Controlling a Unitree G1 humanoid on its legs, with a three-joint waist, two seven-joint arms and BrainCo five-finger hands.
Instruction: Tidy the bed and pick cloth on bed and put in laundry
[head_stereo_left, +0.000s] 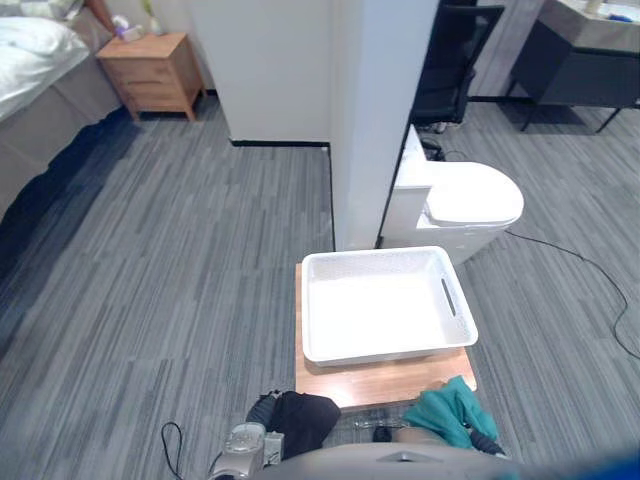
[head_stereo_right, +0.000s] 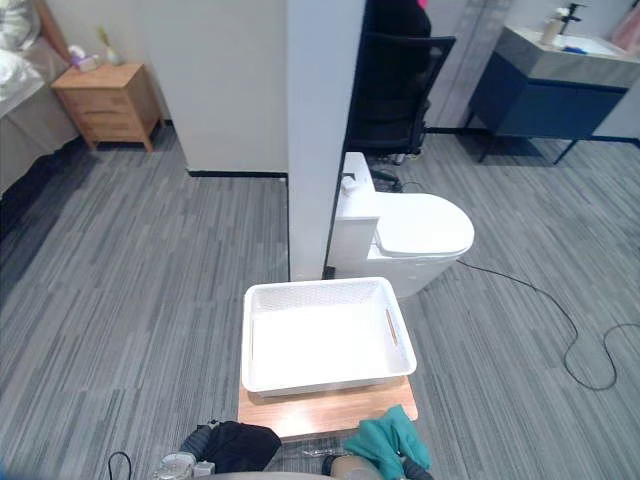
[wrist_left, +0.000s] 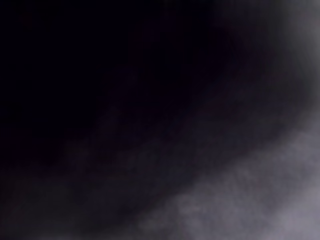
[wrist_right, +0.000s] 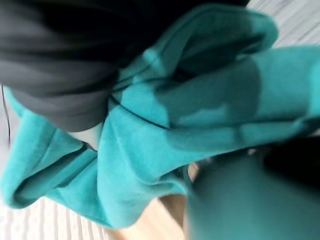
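A white laundry basket (head_stereo_left: 385, 256) stands empty on a low wooden table (head_stereo_left: 380, 378) right in front of me. At the table's near right corner a bunched teal cloth (head_stereo_left: 450, 408) hangs from my right hand (head_stereo_left: 488, 438), which is shut on it; the right wrist view has the teal cloth (wrist_right: 175, 125) in thick folds close up. Near the table's left front corner a black cloth (head_stereo_left: 305, 418) lies draped over my left hand (head_stereo_left: 245, 445), covering it. The bed (head_stereo_left: 30, 60) with its white cover is far off at the upper left.
A white toilet (head_stereo_left: 470, 195) stands just behind the basket, beside a white pillar (head_stereo_left: 370, 120). A wooden nightstand (head_stereo_left: 155, 70) is next to the bed. A black chair (head_stereo_left: 450, 60) and a dark vanity (head_stereo_right: 560, 85) stand at the back right. Grey carpet spreads to the left.
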